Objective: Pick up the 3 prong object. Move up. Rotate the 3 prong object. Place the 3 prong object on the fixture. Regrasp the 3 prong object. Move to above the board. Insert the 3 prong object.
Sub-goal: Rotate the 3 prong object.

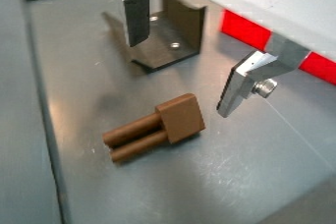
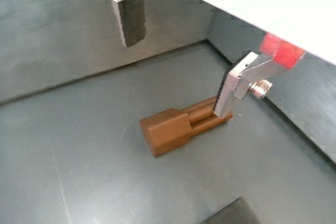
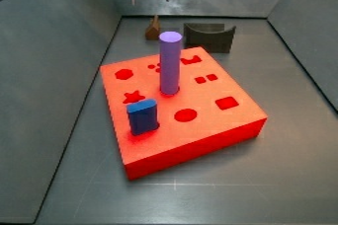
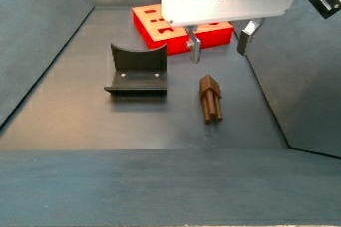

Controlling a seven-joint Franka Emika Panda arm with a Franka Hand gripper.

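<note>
One step comes first: you have to pick up the 3 prong object, and it has not been picked up yet. It lies flat on the grey floor, with nothing touching it.

Your claw is wide open and holds nothing. You can see both silver fingers spread far apart in both wrist views, with nothing held between them.

To do this step well, go slow and line up before you go down. The 3 prong object is under the claw but not in the middle. In a wrist view it sits close to one finger and well apart from the other one. So slide the claw sideways until the 3 prong object is right between the two fingers. I think you should grab the thick blocky end, not the thin prongs, because it gives the pads more to hold. Then come straight down, stop just above the floor, and squeeze gently.

Watch out for the fixture. It stands on the floor near the claw, off to one side. The board sits behind the claw, further away. Stay clear of both as you go down.
</note>
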